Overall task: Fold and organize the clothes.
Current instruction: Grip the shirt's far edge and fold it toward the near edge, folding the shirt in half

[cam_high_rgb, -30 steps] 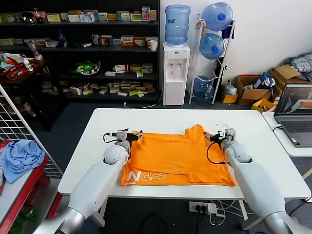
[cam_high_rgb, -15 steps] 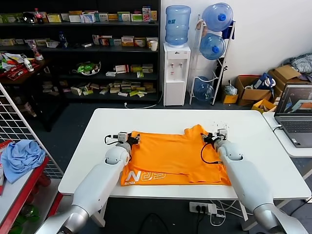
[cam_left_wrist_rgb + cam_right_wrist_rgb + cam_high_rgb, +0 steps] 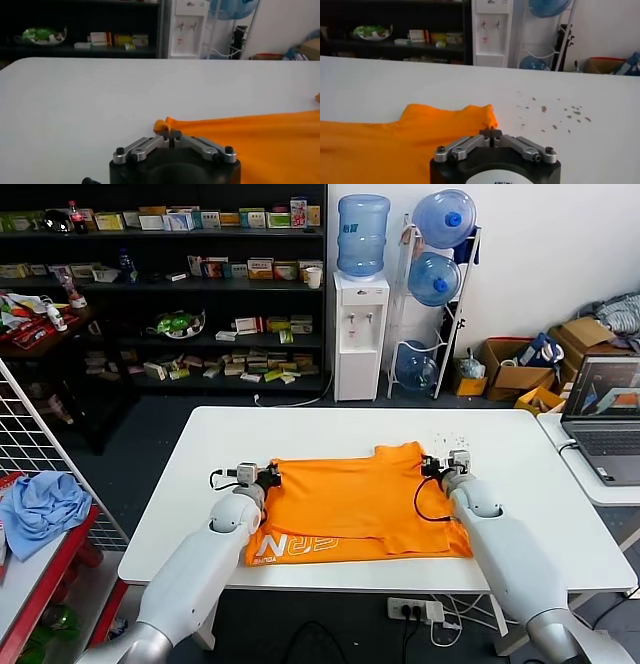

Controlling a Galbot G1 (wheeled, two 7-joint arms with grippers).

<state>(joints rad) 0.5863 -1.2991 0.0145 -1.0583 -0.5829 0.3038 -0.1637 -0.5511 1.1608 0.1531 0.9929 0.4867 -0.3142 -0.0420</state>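
While both jaws pinch T-shirt [image 3: 350, 499] edge, seemingly

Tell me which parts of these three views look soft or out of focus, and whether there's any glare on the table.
Head view: even light, sharp throughout, no glare on the white table around the orange T-shirt. Left wrist view: left gripper fairly crisp, shelves behind blurred. Right wrist view: right gripper and the shirt edge are clear, the background water dispenser soft.
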